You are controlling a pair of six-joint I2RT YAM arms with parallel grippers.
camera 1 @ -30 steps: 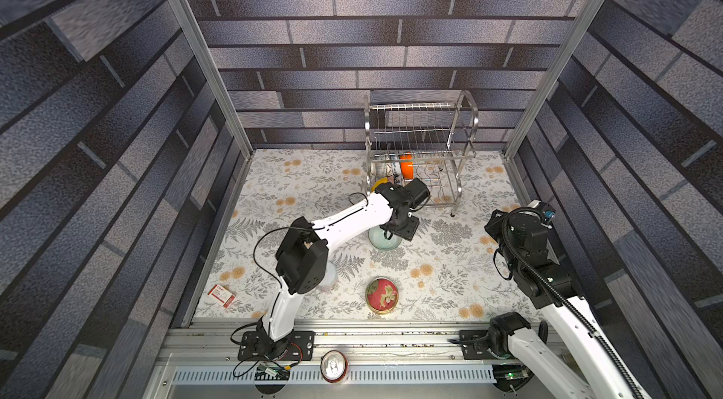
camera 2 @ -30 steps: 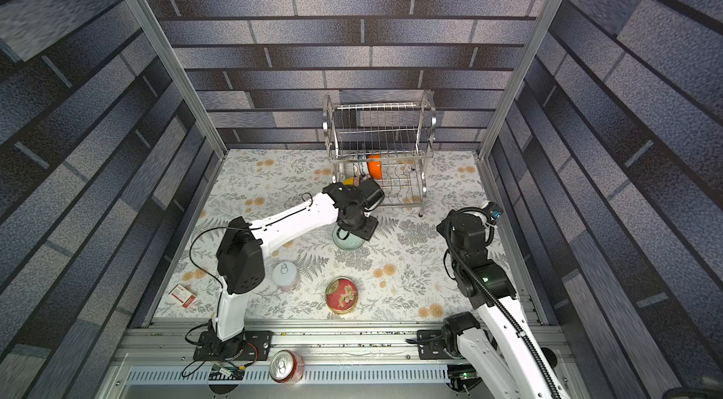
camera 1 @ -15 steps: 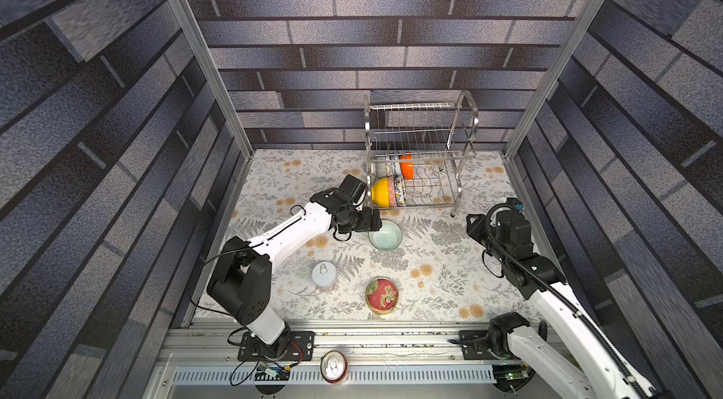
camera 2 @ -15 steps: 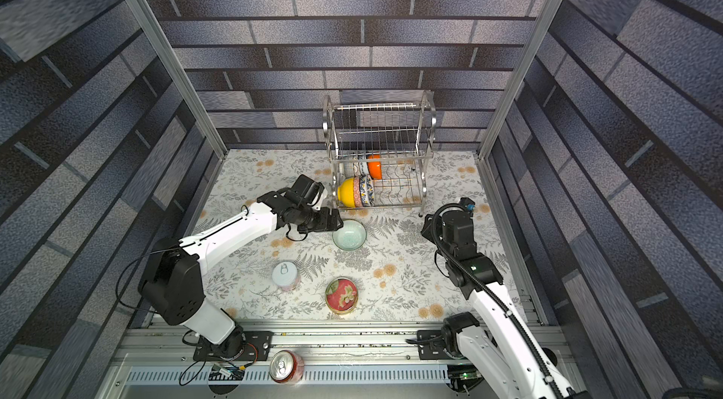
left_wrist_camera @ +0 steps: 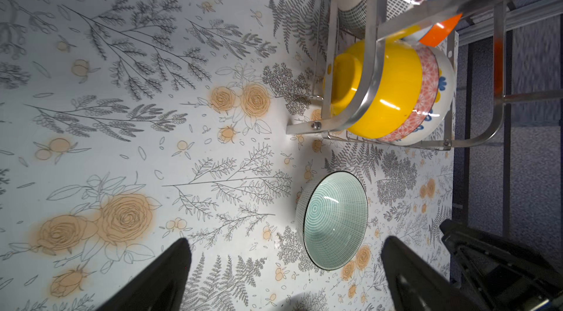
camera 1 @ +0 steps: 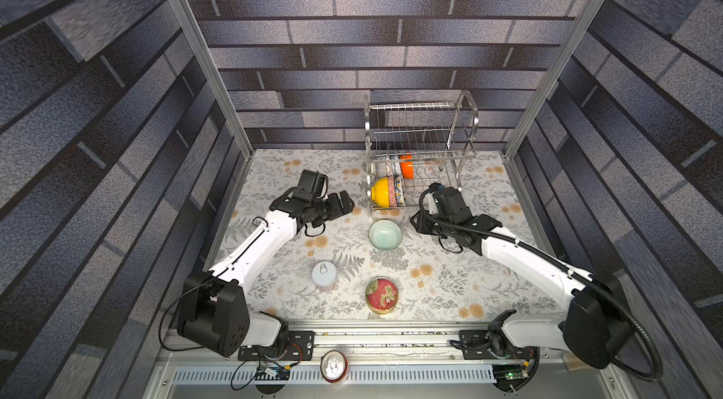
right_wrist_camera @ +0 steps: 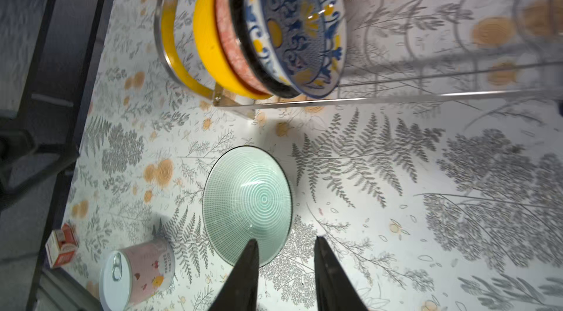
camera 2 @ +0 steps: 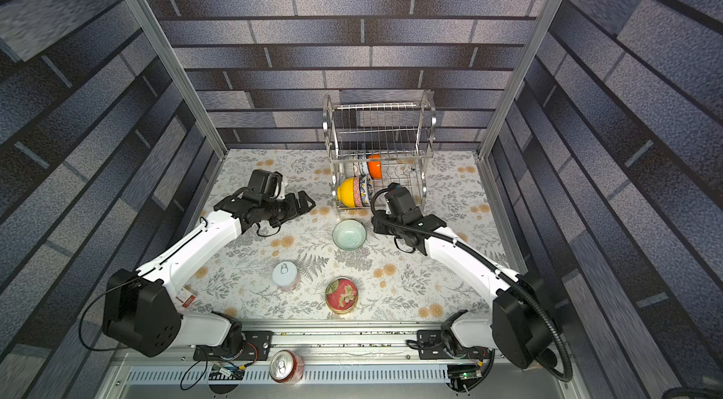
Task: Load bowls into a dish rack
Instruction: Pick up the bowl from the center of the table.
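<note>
A pale green bowl (camera 1: 385,234) (camera 2: 349,234) stands upright on the floral table, just in front of the dish rack (camera 1: 420,135) (camera 2: 377,131). The rack's lower shelf holds a yellow bowl (camera 1: 380,191) (left_wrist_camera: 387,87) on edge with patterned bowls behind it, and an orange bowl (camera 1: 407,170) further back. My left gripper (camera 1: 346,203) (left_wrist_camera: 286,241) hangs wide open and empty, left of the rack, apart from the green bowl (left_wrist_camera: 335,221). My right gripper (camera 1: 414,221) (right_wrist_camera: 285,240) is open and narrow in the air to the right of the green bowl (right_wrist_camera: 246,202), holding nothing.
A white pull-tab can (camera 1: 324,275) (right_wrist_camera: 134,273) and a flat red tin (camera 1: 381,294) stand nearer the front. A small red and white box (right_wrist_camera: 61,245) lies by the left wall. A drinks can (camera 1: 333,365) sits on the front rail. Walls close in on three sides.
My left arm has drawn back from the rack's front to the left, and its jaws have spread wide. My right arm has swung in from the right wall toward the green bowl.
</note>
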